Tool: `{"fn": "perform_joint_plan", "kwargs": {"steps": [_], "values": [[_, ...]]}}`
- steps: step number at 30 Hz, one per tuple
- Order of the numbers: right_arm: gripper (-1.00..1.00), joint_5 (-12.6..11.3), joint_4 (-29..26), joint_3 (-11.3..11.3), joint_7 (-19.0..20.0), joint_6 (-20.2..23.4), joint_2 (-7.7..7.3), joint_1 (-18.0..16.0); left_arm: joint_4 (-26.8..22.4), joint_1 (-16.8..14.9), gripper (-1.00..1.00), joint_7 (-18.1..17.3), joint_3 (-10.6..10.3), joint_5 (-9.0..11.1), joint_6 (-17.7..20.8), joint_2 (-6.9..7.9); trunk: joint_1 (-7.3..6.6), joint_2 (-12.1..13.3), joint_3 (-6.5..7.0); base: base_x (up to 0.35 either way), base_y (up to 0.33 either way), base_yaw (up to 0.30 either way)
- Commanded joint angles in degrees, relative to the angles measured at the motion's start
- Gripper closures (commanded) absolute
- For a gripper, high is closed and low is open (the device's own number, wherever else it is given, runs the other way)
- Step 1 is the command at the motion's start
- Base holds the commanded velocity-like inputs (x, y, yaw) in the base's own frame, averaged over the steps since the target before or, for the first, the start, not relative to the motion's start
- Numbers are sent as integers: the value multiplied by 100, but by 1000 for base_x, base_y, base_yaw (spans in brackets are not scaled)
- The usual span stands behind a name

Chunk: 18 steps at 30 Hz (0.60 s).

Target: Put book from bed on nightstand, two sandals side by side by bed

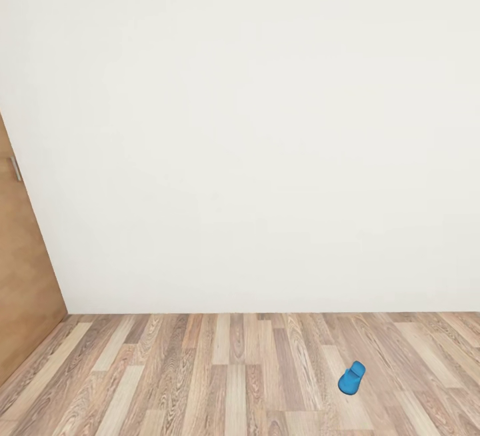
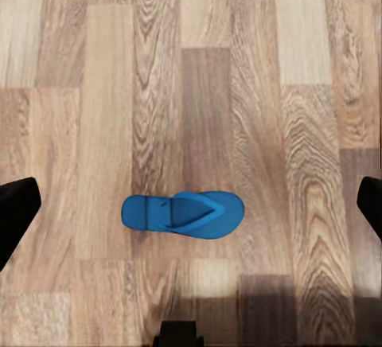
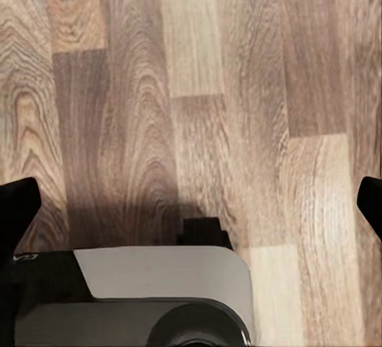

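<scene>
We note one bright blue flat flip-flop sandal lying alone on the wood-plank floor, near the plain white wall. The left gripper hangs spread wide above a blue sandal, grasping nothing. The right gripper is likewise spread and empty. A brown door stands at left.

Head view: wall stands ahead, meeting the floor along a line low in view; door sits at far left, against the wall's edge. One sandal lies on the floor, right of centre, near the wall. Left wrist view: sandal lies flat on the planks, well apart from both fingertips.
</scene>
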Motion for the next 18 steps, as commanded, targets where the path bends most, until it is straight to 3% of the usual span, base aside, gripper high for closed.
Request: {"fn": "perform_joint_plan", "kwargs": {"steps": [1, 5, 15, 18], "values": [[-100, -5, -83, -16, -1, -6, 2, -2, -200, -1, -100, 3, 6, -5, 6, 6, 0, -4, -7, 0, 0, 0], [-100, -19, -183, -23, 11, -7, 9, -2, -485, -1, -100, -6, 15, 16, -22, 17, 0, -4, -7, 0, 0, 0], [-100, -37, -205, -34, 12, 6, 8, -1, -537, 6, -100, -11, 45, 68, -41, 9, 0, -4, -7, 0, 0, 0], [-100, -32, -206, -28, -1, -4, 10, -2, -534, 6, -100, -31, 240, 72, -57, 9, 0, -4, -7, 0, 0, 0]]}}
